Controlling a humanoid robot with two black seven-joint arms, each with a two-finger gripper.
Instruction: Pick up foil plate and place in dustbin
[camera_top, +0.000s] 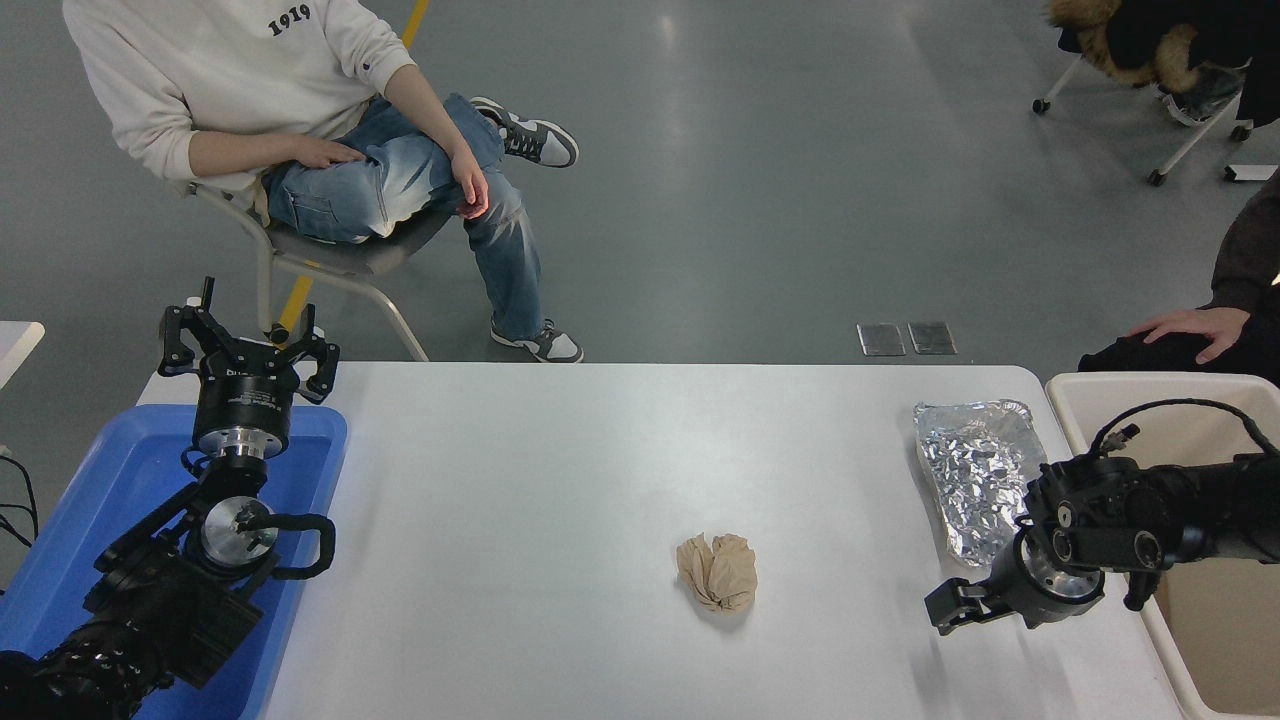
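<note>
paper ball (717, 571) mid-table — foil plate (975, 470) beside dustbin (1100, 400)

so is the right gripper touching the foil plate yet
Cannot tell. In the head view the right gripper sits at the near end of the foil plate, with the wrist overlapping the plate's near right edge, but from above no contact or gap shows plainly.

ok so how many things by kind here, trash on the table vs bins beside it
Trash items on the table: 2, the foil plate and the crumpled brown paper ball
Bins: 2, the cream dustbin at the right and the blue tub at the left
Total: 4
</note>
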